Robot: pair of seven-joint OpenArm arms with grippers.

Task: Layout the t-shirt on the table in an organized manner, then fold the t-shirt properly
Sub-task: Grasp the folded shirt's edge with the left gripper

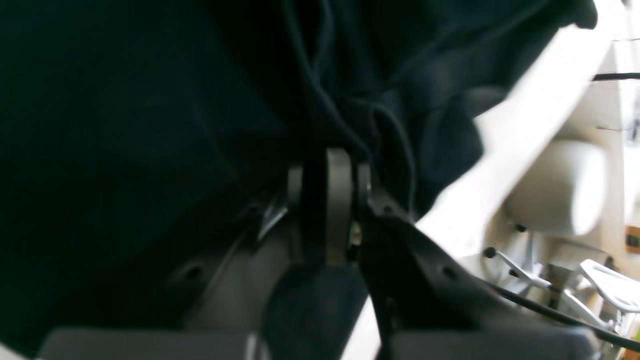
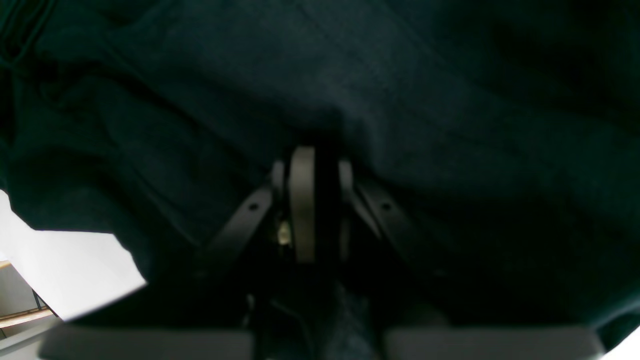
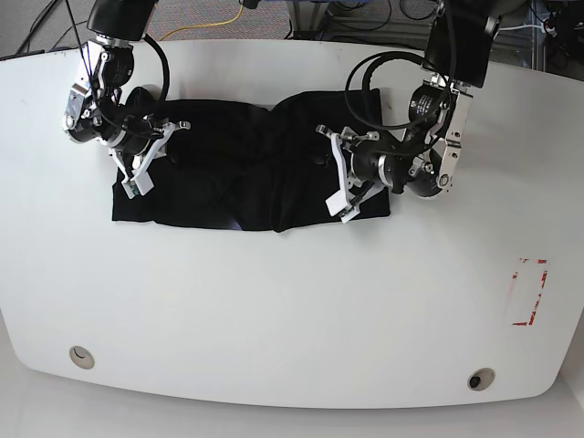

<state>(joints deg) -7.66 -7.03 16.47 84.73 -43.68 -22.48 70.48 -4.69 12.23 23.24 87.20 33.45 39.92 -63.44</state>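
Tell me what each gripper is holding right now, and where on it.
Both hold the t-shirt. The left gripper is shut on a bunched fold near the cloth's edge. The right gripper is shut on cloth at the opposite end; which part exactly cannot be told.

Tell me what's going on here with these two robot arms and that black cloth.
A two-armed robot is working a black t-shirt on a white table. The shirt lies bunched in a wide strip, not yet flat or folded. The right gripper is at one end of it and the left gripper at the other. In both wrist views the fingers are closed on black fabric, so each arm seems to be pinching the shirt.
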